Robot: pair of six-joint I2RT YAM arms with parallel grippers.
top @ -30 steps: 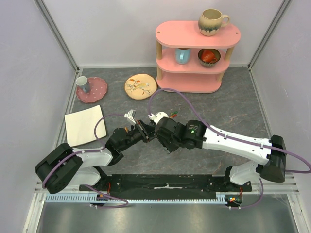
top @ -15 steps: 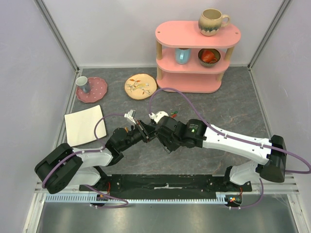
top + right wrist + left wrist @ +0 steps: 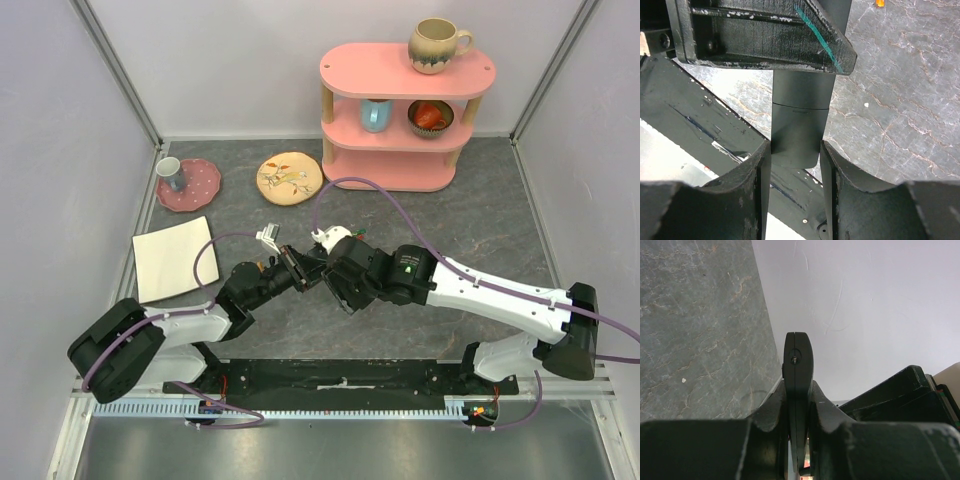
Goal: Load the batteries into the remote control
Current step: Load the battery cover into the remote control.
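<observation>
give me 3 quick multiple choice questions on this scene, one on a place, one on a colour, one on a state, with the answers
1. Where is the beige mug on the pink shelf?
A on its top board; B on its middle level; C on its lowest level.

2. What colour is the middle-level mug, left side?
A green; B blue; C yellow.

3. How is the remote control?
A lying flat, untouched; B pinched by both the left gripper and the right gripper; C standing on the shelf.

Answers:
1 A, it stands on the top board.
2 B, its body is light blue.
3 B, each wrist view shows the black bar between that gripper's fingers.
</observation>
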